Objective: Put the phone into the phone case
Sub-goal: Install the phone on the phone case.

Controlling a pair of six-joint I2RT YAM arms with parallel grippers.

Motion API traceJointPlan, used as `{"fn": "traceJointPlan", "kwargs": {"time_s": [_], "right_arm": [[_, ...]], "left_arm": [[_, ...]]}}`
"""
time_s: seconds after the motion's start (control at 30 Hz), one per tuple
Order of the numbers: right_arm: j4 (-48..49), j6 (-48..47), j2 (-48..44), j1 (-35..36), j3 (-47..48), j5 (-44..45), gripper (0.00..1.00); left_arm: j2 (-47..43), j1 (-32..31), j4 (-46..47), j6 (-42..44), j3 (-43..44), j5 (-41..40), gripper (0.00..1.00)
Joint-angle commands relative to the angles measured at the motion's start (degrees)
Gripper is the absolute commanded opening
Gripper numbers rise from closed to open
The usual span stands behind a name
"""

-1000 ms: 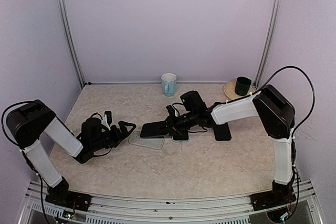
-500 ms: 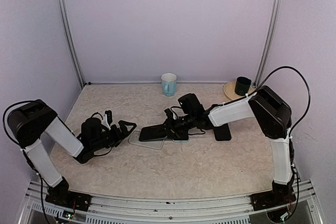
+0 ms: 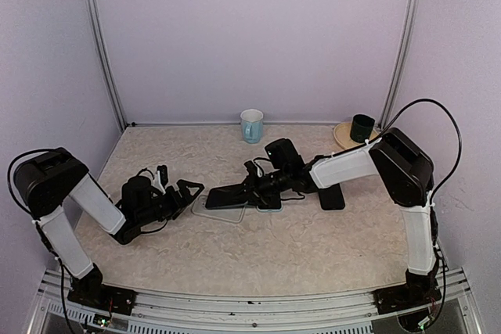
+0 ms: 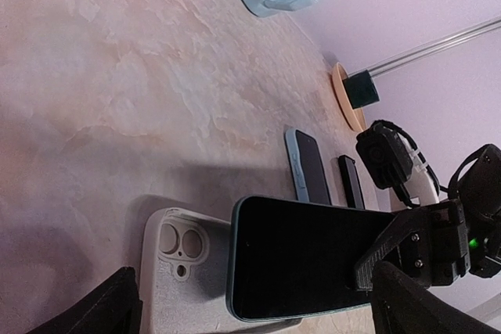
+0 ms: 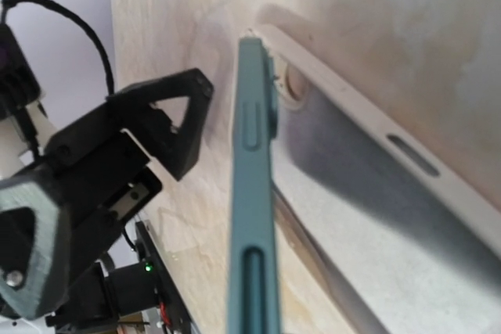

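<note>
The phone (image 3: 229, 195), dark-screened with a teal rim, is held a little above the table, its left end over the pale translucent phone case (image 3: 216, 210). My right gripper (image 3: 256, 188) is shut on the phone's right end. In the left wrist view the phone (image 4: 305, 256) covers the right part of the case (image 4: 176, 279), whose camera cut-out shows. In the right wrist view the phone's teal side (image 5: 254, 193) runs edge-on above the case (image 5: 352, 185). My left gripper (image 3: 189, 192) stands open just left of the case, holding nothing.
A light blue mug (image 3: 251, 125) stands at the back centre. A dark cup (image 3: 362, 127) sits on a round wooden coaster at the back right. A blue-cased phone (image 3: 270, 203) and a black phone (image 3: 332, 196) lie right of the case.
My right gripper has held the phone almost still over the case. The left arm has stayed where it was, still open.
</note>
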Motion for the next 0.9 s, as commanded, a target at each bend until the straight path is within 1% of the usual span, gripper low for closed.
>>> {"fn": "traceJointPlan", "kwargs": {"time_s": [0.0, 0.3, 0.63, 0.87], "right_arm": [[3.5, 0.4, 0.5, 0.7, 2.3, -1.3, 0.0], [6.4, 3.5, 1.5, 0.9, 1.6, -2.4, 0.0], [6.8, 4.7, 3.4, 1.7, 1.9, -1.7, 0.0], [7.6, 5.6, 4.6, 1.8, 1.5, -1.7, 0.0]], "left_arm": [[1.0, -0.5, 1.9, -0.3, -0.2, 0.4, 0.99], [1.9, -1.8, 2.4, -0.3, 0.4, -0.6, 0.99], [4.0, -3.1, 2.3, 0.2, 1.5, -3.2, 0.99], [4.8, -3.7, 2.6, 0.0, 1.8, -3.3, 0.99]]}}
